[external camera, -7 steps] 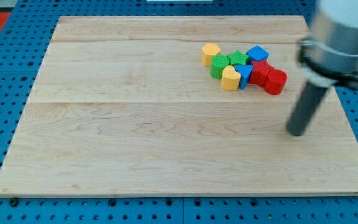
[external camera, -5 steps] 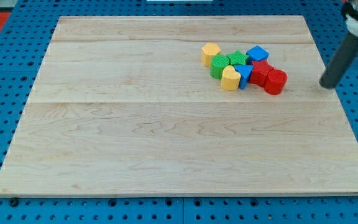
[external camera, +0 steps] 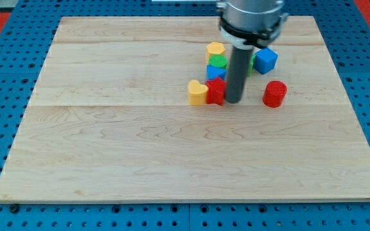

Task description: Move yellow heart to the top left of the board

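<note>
The yellow heart lies on the wooden board, right of centre, in the upper half. A red block touches its right side. My tip stands right against that red block's right side, so tip, red block and heart form a row. The rod hides part of the cluster behind it.
Above the tip are a blue block, a green block and a yellow block, stacked up the view. A blue cube is at the upper right and a red cylinder lies apart to the right.
My tip has swept from the board's right edge leftward into the cluster. The yellow heart and a red block have slid left. The cluster has broken apart.
</note>
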